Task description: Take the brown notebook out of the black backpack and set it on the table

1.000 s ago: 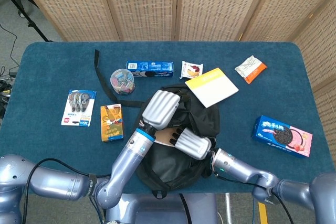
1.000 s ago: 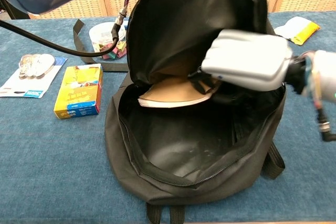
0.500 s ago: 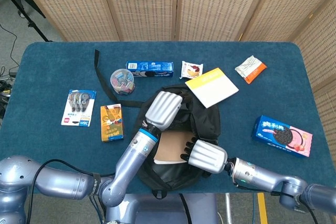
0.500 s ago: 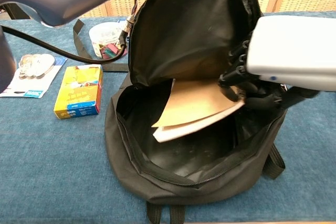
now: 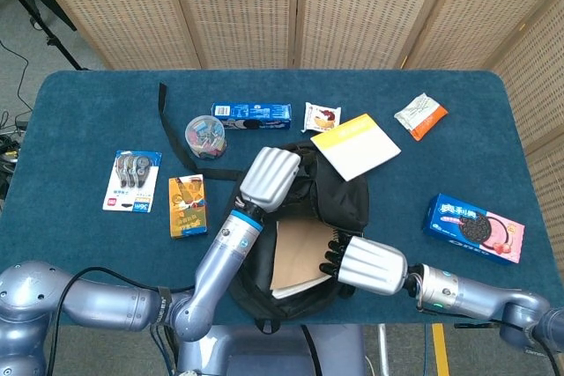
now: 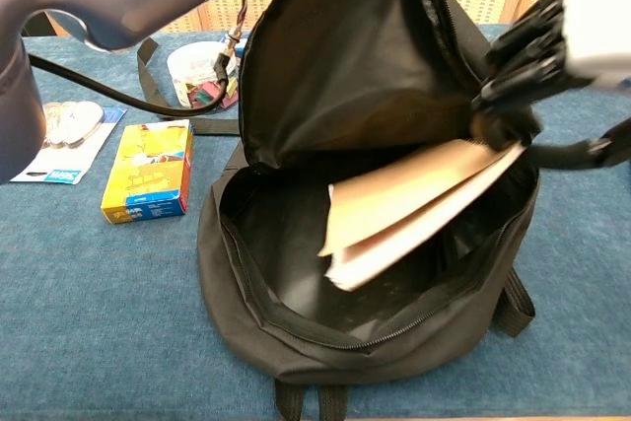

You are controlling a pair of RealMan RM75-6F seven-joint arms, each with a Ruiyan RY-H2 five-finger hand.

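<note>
The black backpack lies open at the near middle of the table, its mouth facing me. My left hand holds the bag's upper flap up. My right hand grips one edge of the brown notebook, which tilts up out of the opening. In the chest view the notebook hangs from the dark fingers at the upper right, its lower corner still inside the bag.
A yellow box and a blister pack lie left of the bag. Behind it sit a clear tub, a blue carton, a snack and a yellow-white pad. An Oreo box lies right.
My right hand has drawn back toward me and upward, pulling the notebook from deep in the bag until most of it stands out of the opening. The left hand keeps the flap raised.
</note>
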